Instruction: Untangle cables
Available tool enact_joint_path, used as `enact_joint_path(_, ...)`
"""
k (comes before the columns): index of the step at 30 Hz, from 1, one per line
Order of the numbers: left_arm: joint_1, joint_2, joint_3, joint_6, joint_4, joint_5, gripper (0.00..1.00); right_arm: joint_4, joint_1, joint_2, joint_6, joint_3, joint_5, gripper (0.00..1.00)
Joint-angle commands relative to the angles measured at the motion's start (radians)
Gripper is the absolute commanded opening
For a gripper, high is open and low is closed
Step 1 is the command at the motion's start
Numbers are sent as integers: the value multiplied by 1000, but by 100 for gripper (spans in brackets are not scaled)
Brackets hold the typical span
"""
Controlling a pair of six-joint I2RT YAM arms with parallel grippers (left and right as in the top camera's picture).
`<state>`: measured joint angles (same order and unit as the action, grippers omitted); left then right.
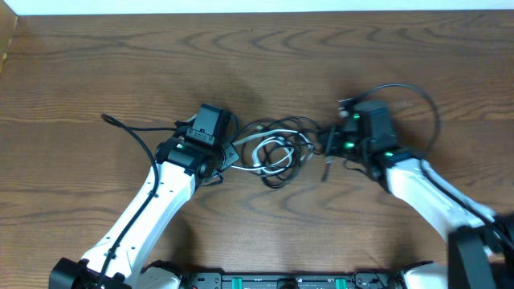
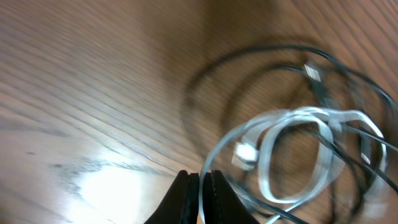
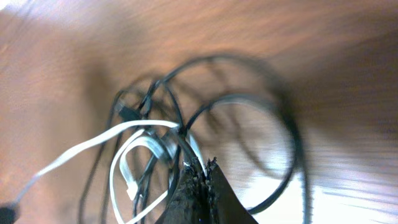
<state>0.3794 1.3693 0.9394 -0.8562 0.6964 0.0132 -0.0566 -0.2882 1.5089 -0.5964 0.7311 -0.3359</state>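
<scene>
Left wrist shows left gripper pinching white cord; right gripper clamps shut on black cord.

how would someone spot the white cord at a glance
On the wooden table, look at the cable tangle in the middle. The white cord loops at its centre; it is the only pale one, every other cord there being black.

Overhead looks down; wrists (close) share cables.

Grained wooden table; smooth, glossy white cord.
</scene>
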Motion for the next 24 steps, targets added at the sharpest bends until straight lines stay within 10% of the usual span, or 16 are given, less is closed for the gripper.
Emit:
enact_joint_path(1,-7,6,12,13,6,-135,9,-79,34,-115,79,-3,258,1)
enact_joint_path(24,-6,155,11,2,14,17,8,-382,34,-220,-43,-3,636,4)
